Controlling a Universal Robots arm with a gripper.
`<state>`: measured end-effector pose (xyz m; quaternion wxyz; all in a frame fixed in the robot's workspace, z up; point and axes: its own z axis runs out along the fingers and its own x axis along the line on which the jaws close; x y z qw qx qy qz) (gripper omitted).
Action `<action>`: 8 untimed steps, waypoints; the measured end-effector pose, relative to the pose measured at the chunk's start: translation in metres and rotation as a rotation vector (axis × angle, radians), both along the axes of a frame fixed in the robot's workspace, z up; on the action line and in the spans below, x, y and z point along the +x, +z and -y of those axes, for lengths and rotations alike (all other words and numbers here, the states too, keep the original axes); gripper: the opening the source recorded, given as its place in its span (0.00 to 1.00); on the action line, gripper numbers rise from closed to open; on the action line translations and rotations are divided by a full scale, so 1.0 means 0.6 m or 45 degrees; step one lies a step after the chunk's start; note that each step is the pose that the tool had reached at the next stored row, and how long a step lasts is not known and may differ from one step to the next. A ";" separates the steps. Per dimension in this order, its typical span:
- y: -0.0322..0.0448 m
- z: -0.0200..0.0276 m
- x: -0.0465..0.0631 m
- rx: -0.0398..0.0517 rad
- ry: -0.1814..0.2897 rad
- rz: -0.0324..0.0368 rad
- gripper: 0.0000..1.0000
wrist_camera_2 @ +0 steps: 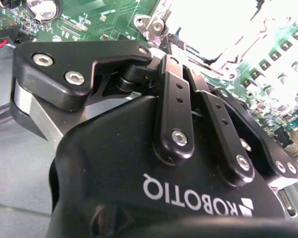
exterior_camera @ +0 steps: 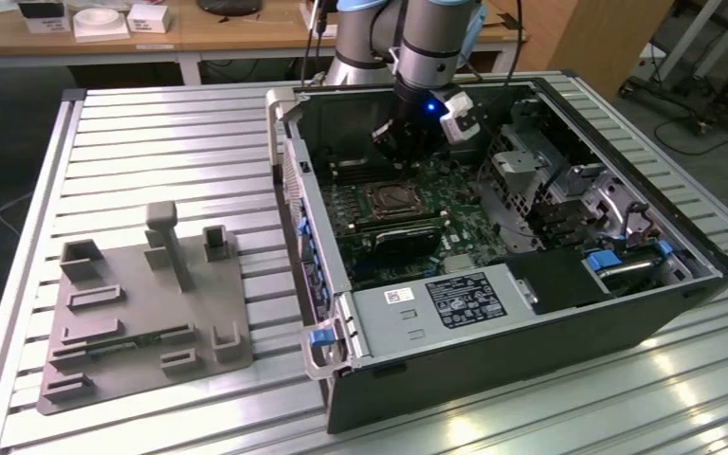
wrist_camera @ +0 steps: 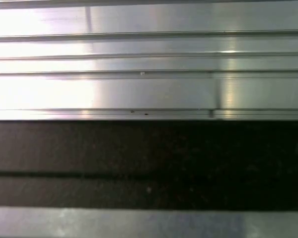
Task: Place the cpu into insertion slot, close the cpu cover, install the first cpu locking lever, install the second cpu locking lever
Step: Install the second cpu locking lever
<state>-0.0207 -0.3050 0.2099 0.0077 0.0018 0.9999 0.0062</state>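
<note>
In the exterior view an open computer case (exterior_camera: 491,370) lies on a slatted metal table. The insertion slot (exterior_camera: 396,201), a square socket with a silvery surround, sits on the green circuit board inside. A silvery frame that looks like the cpu cover (exterior_camera: 378,214) lies flat on it. The dark-grey square in its middle may be the cpu; I cannot tell. My gripper (exterior_camera: 398,163) hangs over the board just behind the socket, its fingers drawn together. In the second wrist view the gripper (wrist_camera_2: 176,47) points at the glaring bright socket (wrist_camera_2: 223,29), with nothing visible between its fingers.
The case walls stand close around the arm. A grey box with a white label (exterior_camera: 465,299) fills the case's near end and a drive cage (exterior_camera: 529,161) stands at the exterior view's right. A grey fixture plate (exterior_camera: 149,303) lies on the slatted table (wrist_camera: 149,89).
</note>
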 end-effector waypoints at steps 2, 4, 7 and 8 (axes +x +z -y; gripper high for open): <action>0.000 0.0026 0.000 0.000 0.000 -0.0002 0.10; 0.000 0.0057 0.000 0.000 0.000 -0.0002 0.10; 0.000 0.0117 0.000 0.000 0.000 -0.0002 0.10; 0.000 0.0138 0.000 0.000 0.000 -0.0002 0.10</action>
